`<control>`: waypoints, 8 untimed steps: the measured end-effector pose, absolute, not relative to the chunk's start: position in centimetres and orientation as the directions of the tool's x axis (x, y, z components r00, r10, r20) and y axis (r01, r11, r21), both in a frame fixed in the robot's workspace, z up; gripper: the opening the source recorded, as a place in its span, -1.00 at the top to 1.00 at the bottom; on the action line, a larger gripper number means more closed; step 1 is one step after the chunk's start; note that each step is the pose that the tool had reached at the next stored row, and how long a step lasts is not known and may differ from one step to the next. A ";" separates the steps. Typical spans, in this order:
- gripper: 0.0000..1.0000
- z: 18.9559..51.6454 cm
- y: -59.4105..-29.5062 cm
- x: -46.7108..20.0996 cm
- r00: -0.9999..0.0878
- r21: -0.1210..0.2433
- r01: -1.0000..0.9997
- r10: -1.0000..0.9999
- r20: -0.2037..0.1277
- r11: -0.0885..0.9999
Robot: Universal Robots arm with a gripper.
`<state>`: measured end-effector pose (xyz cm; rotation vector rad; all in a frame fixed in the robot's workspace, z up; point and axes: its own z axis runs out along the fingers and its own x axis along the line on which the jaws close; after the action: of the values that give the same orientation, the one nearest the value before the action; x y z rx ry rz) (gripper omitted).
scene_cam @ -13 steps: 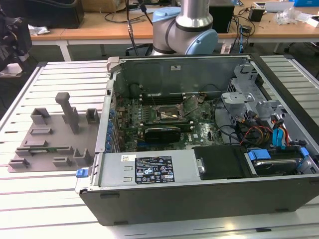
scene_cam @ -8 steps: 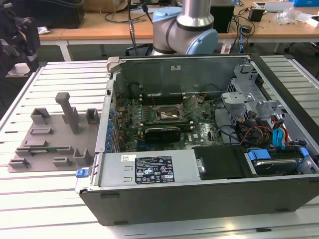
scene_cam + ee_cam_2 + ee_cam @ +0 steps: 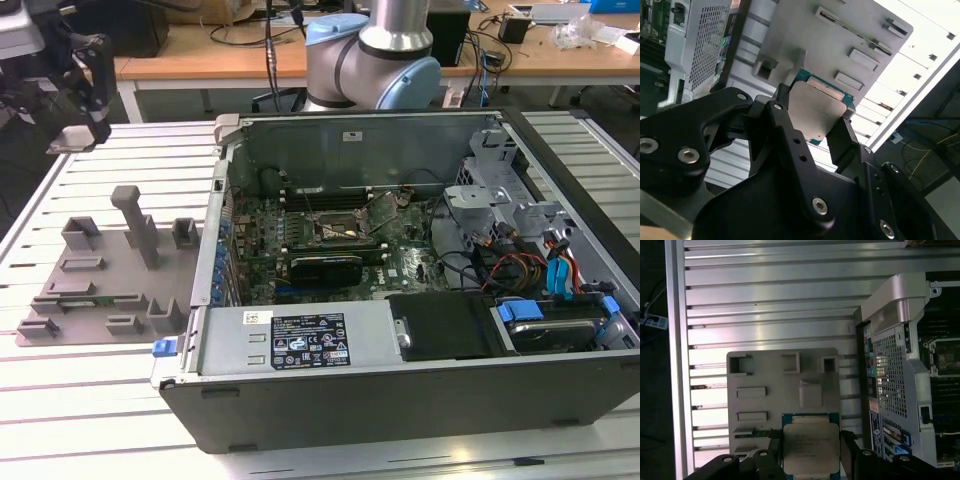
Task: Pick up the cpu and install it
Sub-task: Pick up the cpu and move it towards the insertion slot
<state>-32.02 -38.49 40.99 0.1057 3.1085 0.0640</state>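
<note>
Pick-up looks done: the gripper (image 3: 814, 116) has its jaws clamped on the cpu (image 3: 811, 447), held above the tray (image 3: 765, 375). Installing likely calls for squaring it to the socket (image 3: 335, 232), well apart.

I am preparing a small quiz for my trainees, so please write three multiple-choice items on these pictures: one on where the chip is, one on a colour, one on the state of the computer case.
1. Where is the chip?
A) lying on the floor
B) held in the gripper, outside the computer case
C) on a wooden desk

2. What colour is the chip's top?
A) red
B) black
C) silvery grey

3. How is the computer case?
A) open, lying on its side
B) closed, standing upright
C) wrapped in foil

Answers:
1 B, the black fingers flank the chip in both wrist views.
2 C, its metal top shines pale grey.
3 A, the board inside shows from above.
</note>
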 end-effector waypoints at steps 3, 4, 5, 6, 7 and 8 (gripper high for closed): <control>-0.09 41.0 -38.5 -30.2 -0.997 0.042 0.067 0.069 -0.029 0.997; -0.09 41.0 -38.5 -29.6 -0.997 0.042 0.067 0.069 -0.029 0.997; -0.09 41.0 -38.5 -29.3 -0.997 0.042 0.068 0.069 -0.029 0.997; -0.09 41.0 -38.5 -29.0 -0.997 0.042 0.067 0.069 -0.029 0.997; -0.09 41.0 -38.5 -28.4 -0.997 0.042 0.068 0.069 -0.029 0.997; -0.09 41.0 -38.5 -27.8 -0.997 0.042 0.068 0.069 -0.029 0.997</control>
<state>-27.84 -38.49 41.00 0.1063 3.1087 0.0639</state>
